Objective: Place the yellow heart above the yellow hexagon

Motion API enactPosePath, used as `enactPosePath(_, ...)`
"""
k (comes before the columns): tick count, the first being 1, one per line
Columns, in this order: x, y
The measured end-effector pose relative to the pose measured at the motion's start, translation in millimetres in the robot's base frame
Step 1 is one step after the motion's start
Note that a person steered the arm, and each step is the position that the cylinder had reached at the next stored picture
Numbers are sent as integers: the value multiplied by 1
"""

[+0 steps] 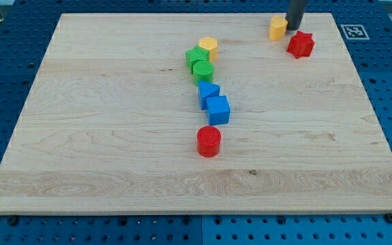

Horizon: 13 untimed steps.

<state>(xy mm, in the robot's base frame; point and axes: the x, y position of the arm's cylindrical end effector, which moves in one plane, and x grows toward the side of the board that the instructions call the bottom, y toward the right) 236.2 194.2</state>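
The yellow heart [278, 27] lies near the view's top right of the wooden board [114, 136]. My tip [294, 26] stands right beside it on its right, touching or nearly touching. The yellow hexagon [209, 46] lies to the left, near the top middle, against a green star-shaped block [195, 56]. The heart is about a hundred pixels to the right of the hexagon and slightly higher in the view.
A red star-shaped block [301, 44] sits just below right of my tip. A green cylinder [203, 70], a blue triangular block [208, 92], a blue cube [218, 109] and a red cylinder [209, 141] form a line down the middle.
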Motion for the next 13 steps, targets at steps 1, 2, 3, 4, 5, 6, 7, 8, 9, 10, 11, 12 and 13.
enactPosePath(1,0,0)
enactPosePath(2,0,-6)
enactPosePath(3,0,-27)
enactPosePath(4,0,-53)
enactPosePath(5,3,-69)
enactPosePath(6,6,-69)
enactPosePath(7,24,-68)
enactPosePath(8,31,-68)
enactPosePath(9,46,-64)
enactPosePath(10,60,-63)
enactPosePath(11,61,-63)
enactPosePath(12,61,-63)
enactPosePath(13,61,-65)
